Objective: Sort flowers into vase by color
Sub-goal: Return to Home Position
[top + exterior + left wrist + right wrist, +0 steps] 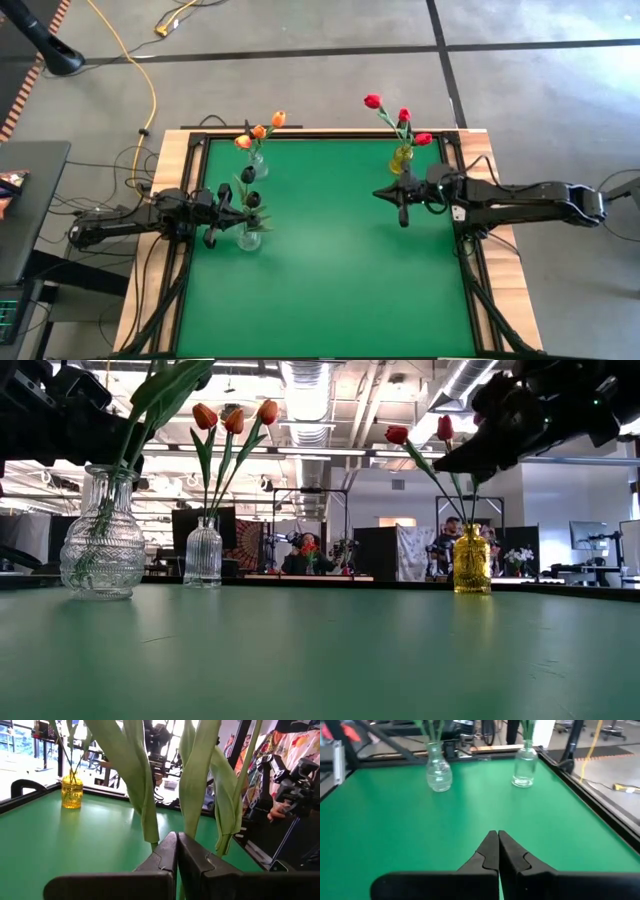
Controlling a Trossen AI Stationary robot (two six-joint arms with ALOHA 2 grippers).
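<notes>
Entry: flowers (404, 116) all vased by colour, sorting apparently done; my left fingers (167, 855) and right fingers (490, 851) pressed together, empty; next, likely: withdraw home without brushing flowers.

Green table (330, 275) — round clear vase (249, 238), slim clear vase (257, 166), yellow vase (401, 160).

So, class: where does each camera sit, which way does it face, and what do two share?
High: overhead, straight down on the green table, left arm, right arm.
Low: table-top height, level toward the room; arms above.
Left wrist: past shut left gripper to the yellow vase.
Right wrist: past shut right gripper to two clear vases.
Shared: low and left wrist both show yellow vase.
</notes>
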